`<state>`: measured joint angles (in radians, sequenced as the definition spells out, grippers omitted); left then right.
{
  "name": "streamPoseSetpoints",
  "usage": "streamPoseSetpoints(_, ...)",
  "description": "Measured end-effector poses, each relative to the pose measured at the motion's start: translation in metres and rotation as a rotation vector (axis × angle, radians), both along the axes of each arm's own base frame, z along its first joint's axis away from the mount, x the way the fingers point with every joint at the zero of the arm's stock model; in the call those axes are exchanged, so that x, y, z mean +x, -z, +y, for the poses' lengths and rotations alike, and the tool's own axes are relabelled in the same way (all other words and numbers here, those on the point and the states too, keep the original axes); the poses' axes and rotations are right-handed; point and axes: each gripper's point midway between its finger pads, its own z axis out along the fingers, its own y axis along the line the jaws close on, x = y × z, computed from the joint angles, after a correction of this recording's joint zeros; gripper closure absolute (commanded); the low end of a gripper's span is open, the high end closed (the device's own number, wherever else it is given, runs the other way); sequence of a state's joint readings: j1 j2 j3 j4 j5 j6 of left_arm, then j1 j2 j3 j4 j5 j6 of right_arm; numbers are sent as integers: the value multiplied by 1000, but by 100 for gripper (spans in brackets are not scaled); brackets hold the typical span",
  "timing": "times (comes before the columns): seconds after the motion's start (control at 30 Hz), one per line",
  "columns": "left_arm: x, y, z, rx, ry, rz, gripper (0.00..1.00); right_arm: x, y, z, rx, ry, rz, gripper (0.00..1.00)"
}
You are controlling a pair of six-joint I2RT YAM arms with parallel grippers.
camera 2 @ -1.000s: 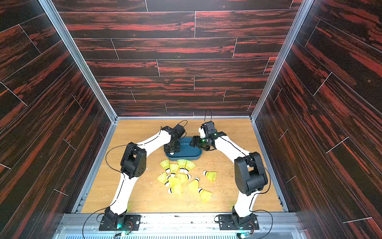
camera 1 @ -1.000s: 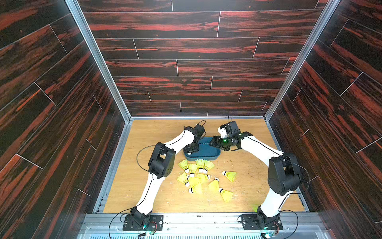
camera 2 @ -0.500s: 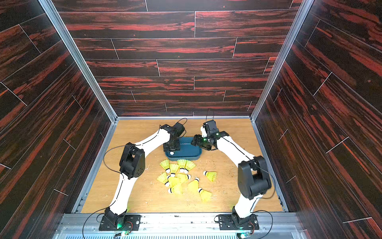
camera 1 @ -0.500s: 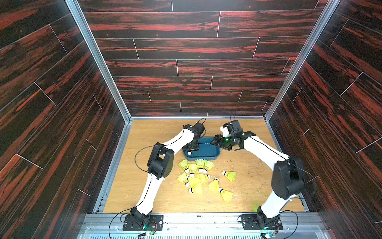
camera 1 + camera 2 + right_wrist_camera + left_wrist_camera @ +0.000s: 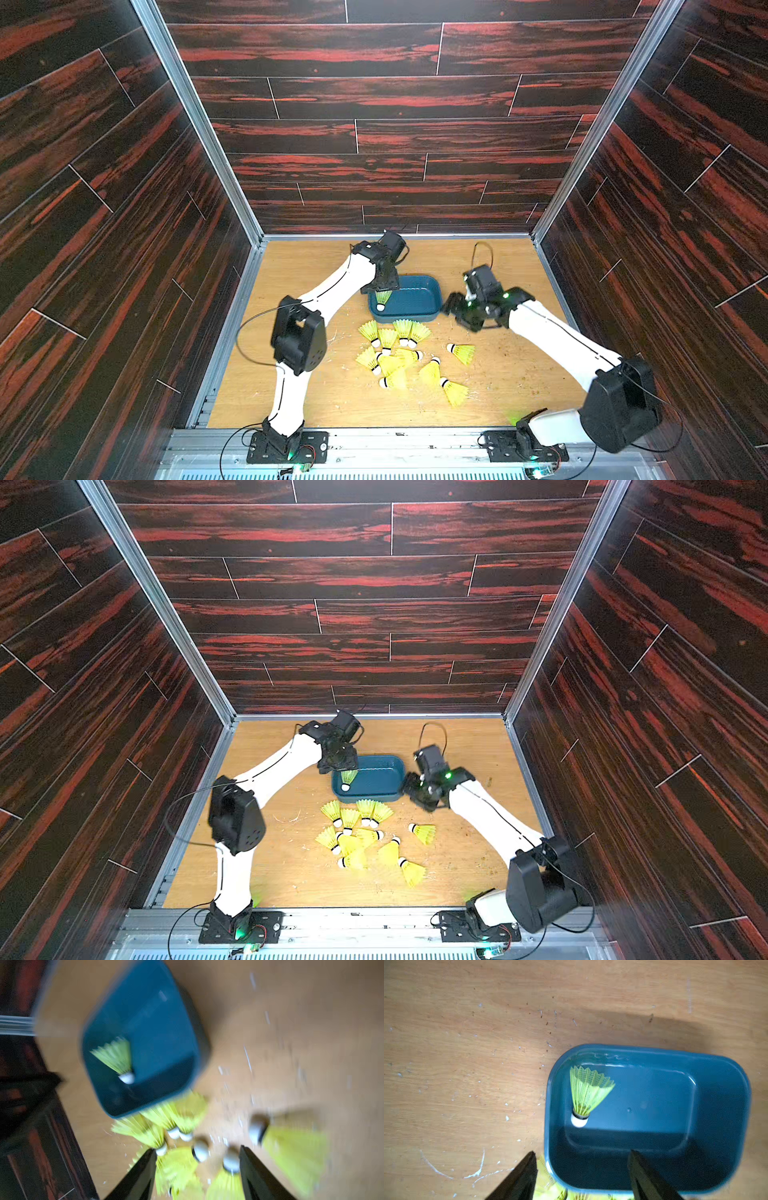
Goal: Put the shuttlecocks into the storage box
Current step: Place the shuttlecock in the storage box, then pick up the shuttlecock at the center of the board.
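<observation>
Left gripper (image 5: pixel 582 1154) jaws apart, empty, above left end of storage box (image 5: pixel 415 297) | one shuttlecock (image 5: pixel 382 299) inside by left wall, remaining floor bare | other shuttlecocks (image 5: pixel 395 353) heaped on table (image 5: pixel 519 374) just beside near wall, open wood rightward | right gripper (image 5: pixel 197 1149) spread, empty, swung off box to its right side

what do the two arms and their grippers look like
The left arm and right arm have white rounded links joined by boxy black joints, with thin black cables looping off them. The left gripper and right gripper each have two black fingers tapering to points.
</observation>
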<state>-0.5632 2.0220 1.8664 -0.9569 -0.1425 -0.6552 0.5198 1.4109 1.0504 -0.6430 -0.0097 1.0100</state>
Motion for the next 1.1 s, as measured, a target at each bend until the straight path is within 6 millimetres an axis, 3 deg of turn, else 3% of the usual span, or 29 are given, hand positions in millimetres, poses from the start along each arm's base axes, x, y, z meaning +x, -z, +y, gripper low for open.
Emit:
streamPoseSetpoints(0.2, -27, -8, -9, -81, 162, -29, 29, -31, 28, -4, 27, 193, 182, 33)
streamPoseSetpoints(0.43, -88, -26, -42, -222, 438, -91, 29, -57, 59, -9, 54, 389, 362, 31)
streamPoseSetpoints(0.53, -111, -29, -57, -300, 543, -111, 29, -57, 65, -10, 52, 446, 391, 31)
streamPoseSetpoints(0.7, -131, -21, -71, -380, 641, -90, 29, -55, 79, -15, 21, 535, 430, 31)
streamPoseSetpoints(1.1, -137, -11, -77, -435, 666, -85, 30, -24, 97, -35, -23, 626, 414, 35)
